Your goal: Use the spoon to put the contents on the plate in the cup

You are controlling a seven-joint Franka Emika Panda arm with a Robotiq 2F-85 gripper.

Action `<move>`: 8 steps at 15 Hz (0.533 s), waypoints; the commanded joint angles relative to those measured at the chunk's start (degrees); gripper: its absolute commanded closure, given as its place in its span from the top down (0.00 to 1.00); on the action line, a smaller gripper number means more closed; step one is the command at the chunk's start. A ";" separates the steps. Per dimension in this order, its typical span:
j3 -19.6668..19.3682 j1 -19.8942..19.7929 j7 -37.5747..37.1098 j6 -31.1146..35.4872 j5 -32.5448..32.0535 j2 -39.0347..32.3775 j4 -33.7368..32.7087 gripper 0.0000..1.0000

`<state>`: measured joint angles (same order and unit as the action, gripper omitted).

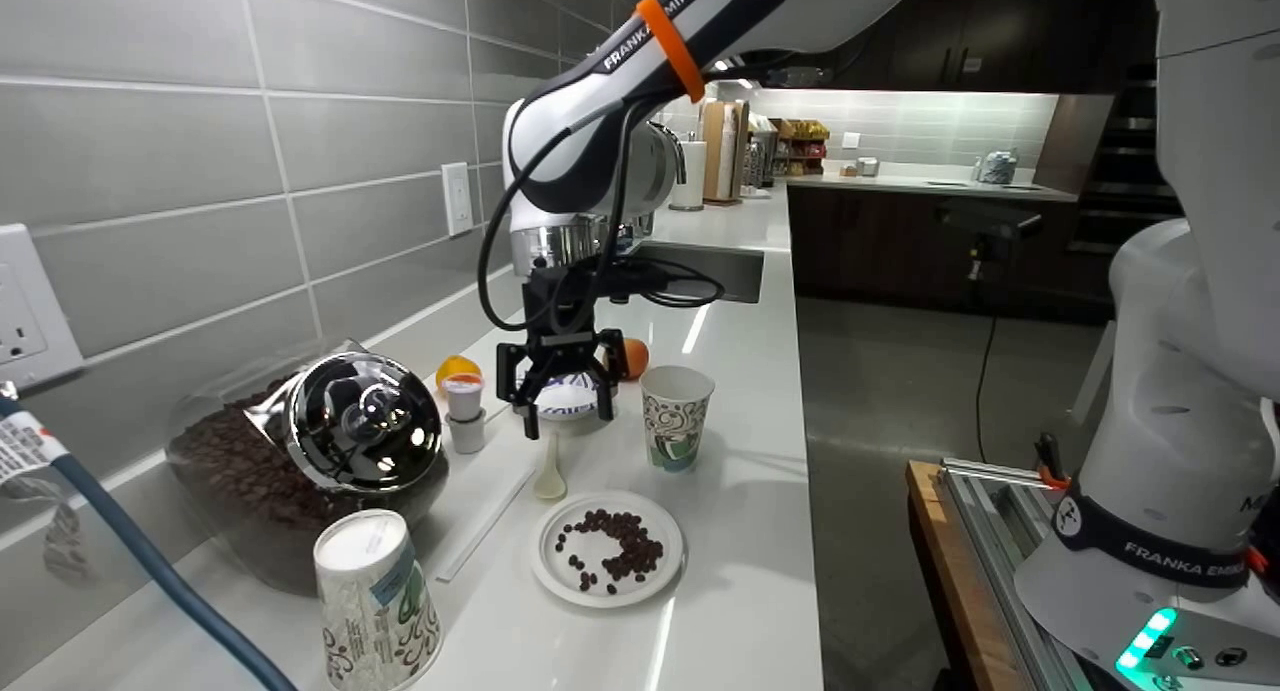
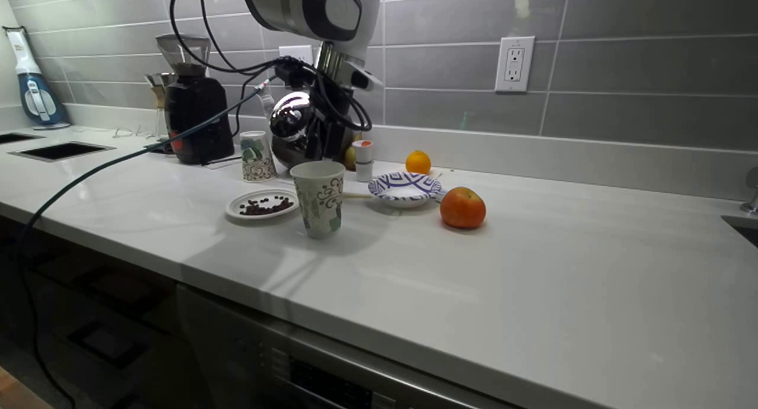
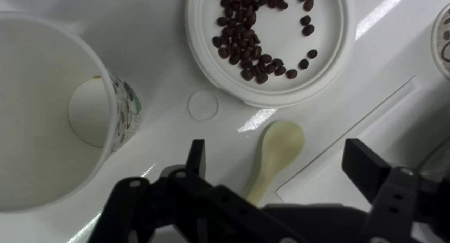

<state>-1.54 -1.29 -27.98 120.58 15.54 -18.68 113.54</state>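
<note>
The pale cream spoon (image 1: 549, 479) lies on the counter beside the plate. In the wrist view its bowl (image 3: 282, 142) points toward the plate and the handle end is hidden behind the gripper. The white plate (image 1: 592, 548) holds dark brown beans, the contents (image 1: 632, 545), which also show in the wrist view (image 3: 242, 35). The paper cup (image 1: 676, 421) stands upright and open; it also shows in an exterior view (image 2: 323, 202) and at left in the wrist view (image 3: 31, 113), with no beans visible inside. My gripper (image 1: 568, 421) is open and empty above the spoon, fingers (image 3: 274, 153) either side of it.
A patterned bowl (image 1: 570, 399), an orange-red fruit (image 2: 462, 208) and an orange (image 2: 418, 163) stand beyond the spoon. Stacked small containers (image 1: 465, 411), a bean jar (image 1: 270, 471) and an upturned cup (image 1: 380, 601) line the wall side. A flat white strip (image 1: 485, 526) lies beside the spoon.
</note>
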 commanded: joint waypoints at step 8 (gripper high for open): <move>-2.11 -2.21 -0.40 -1.90 5.94 -5.92 -4.50 1.00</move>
<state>-3.54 -2.70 -28.01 120.30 18.31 -21.72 112.41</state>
